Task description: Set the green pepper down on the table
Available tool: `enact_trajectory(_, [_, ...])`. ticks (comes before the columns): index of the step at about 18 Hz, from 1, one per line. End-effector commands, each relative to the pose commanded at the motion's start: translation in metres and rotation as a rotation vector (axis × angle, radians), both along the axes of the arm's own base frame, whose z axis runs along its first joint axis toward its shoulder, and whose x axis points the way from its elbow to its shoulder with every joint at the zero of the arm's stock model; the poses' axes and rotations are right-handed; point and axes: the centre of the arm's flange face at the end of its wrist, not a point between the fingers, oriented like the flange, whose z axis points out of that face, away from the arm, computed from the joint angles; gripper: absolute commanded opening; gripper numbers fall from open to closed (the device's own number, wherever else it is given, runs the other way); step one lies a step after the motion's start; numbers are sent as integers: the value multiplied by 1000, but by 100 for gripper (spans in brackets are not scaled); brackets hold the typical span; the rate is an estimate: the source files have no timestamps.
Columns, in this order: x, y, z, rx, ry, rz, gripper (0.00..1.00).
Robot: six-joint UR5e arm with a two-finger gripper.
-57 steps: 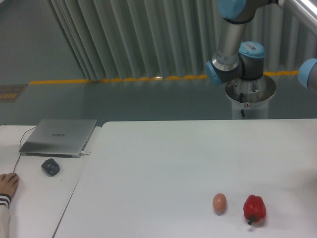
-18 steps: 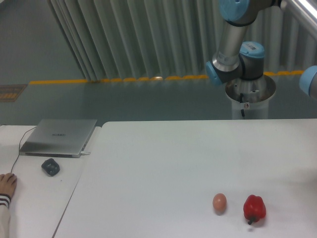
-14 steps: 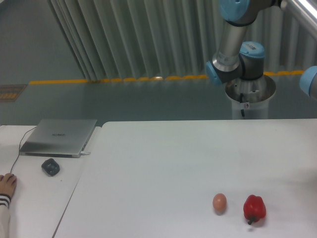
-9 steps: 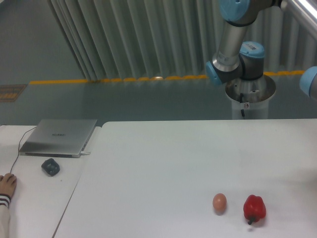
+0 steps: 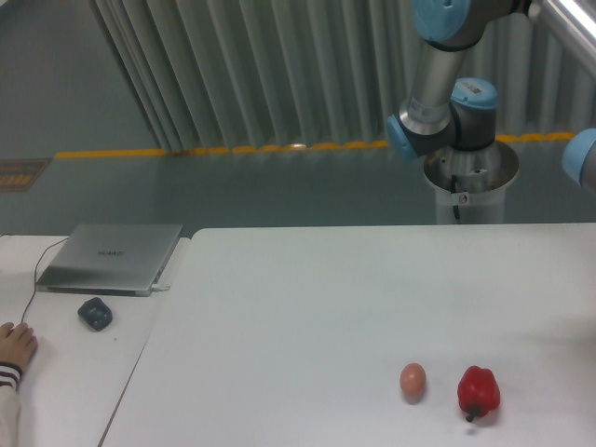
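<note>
1. Table (image 5: 307, 307): wide, white and matte, filling the lower frame; bare over most of its top.
2. Arm (image 5: 438, 84): rising behind the far edge near the far right corner, running out of frame at the top right.
3. Laptop (image 5: 112, 258): shut, on the narrower side table (image 5: 56, 372) to the left, with a dark mouse (image 5: 95, 313) just in front of it.
4. Red pepper (image 5: 478, 393): near the front edge toward the right, with an egg (image 5: 413, 380) just beside it on its left, apart.
5. Gripper: out of frame; no telling how the jaws stand.
6. Green pepper: nowhere visible; likely off frame to the right, perhaps carried.
7. Handling, as a guess: light, firm, glossy and slippery skin, hollow, so moderate squeeze. Best held across the broad lobed body, not the stem.
</note>
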Motion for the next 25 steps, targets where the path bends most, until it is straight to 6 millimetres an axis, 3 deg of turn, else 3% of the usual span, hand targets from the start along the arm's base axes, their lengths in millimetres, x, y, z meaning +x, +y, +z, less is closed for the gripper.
enact_trajectory(5, [0,3,0,5,3,16,99])
enact_trajectory(10, [0,4,5,18,7,19,71])
enact_trajectory(13, [0,4,6,18,7,19,60])
enact_trajectory(19, [3,9,14,23,2,17,58])
enact_trajectory(25, [-3,10,41,110,-75,45,58])
